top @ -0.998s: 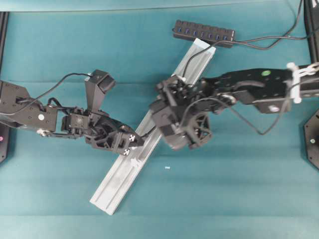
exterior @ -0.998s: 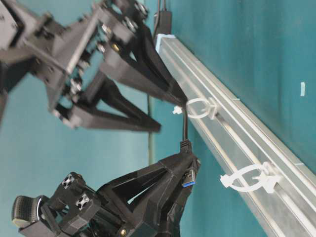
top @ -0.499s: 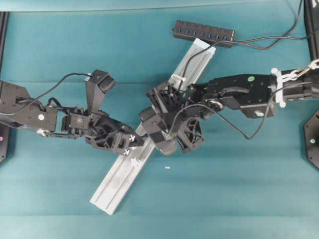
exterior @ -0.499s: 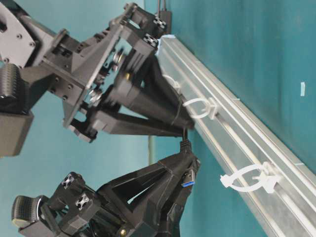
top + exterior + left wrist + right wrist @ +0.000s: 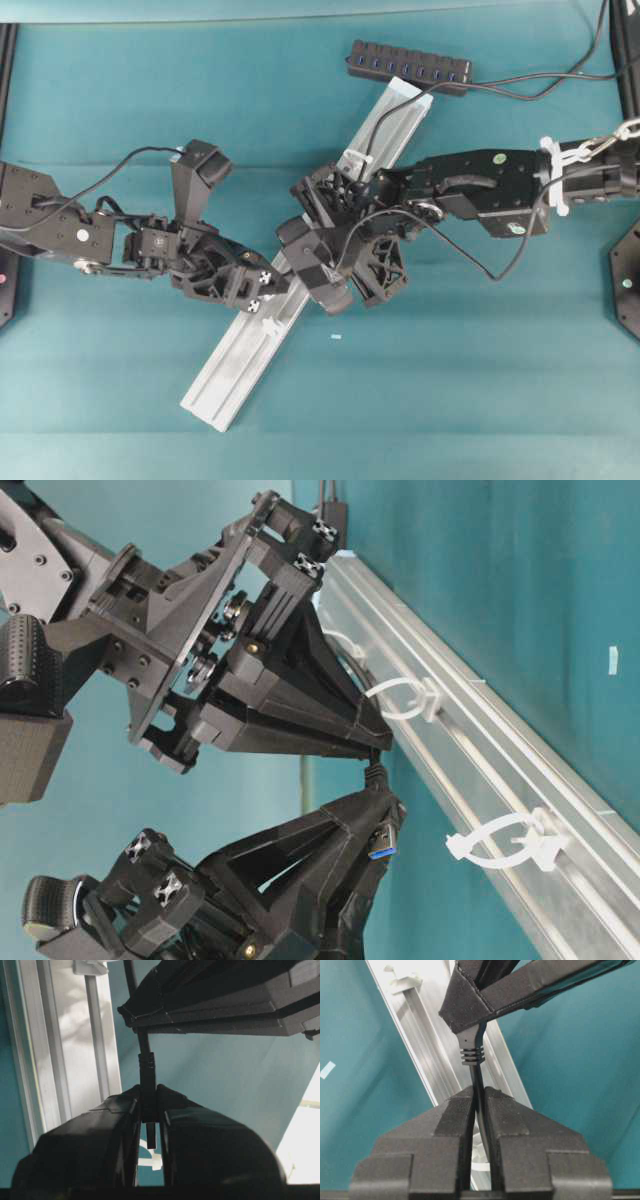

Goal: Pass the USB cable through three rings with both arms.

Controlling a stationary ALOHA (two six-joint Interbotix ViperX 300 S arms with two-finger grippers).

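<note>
In the table-level view my left gripper (image 5: 388, 815), the lower one with white crosses, is shut on the plug (image 5: 384, 837) of the USB cable. Directly above it my right gripper (image 5: 380, 748) is shut on the thin black cord. The left wrist view shows the plug pinched at my left gripper (image 5: 149, 1091), with the cord (image 5: 145, 1050) rising to the right fingers (image 5: 200, 1005). In the right wrist view my right gripper (image 5: 479, 1091) clamps the cord just below the plug's ribbed collar (image 5: 471, 1052). Two white rings (image 5: 405, 700) (image 5: 500, 842) stand on the silver rail (image 5: 520, 770) beside both grippers.
The rail (image 5: 250, 345) lies diagonally across the teal table. A black multi-port hub (image 5: 410, 67) sits at its far end with cables trailing right. A small white scrap (image 5: 335, 337) lies right of the rail. Both arms crowd the rail's middle.
My right gripper swung in from the right, came down to the cord just above the left gripper and closed on it. The left gripper and the plug stayed put.
</note>
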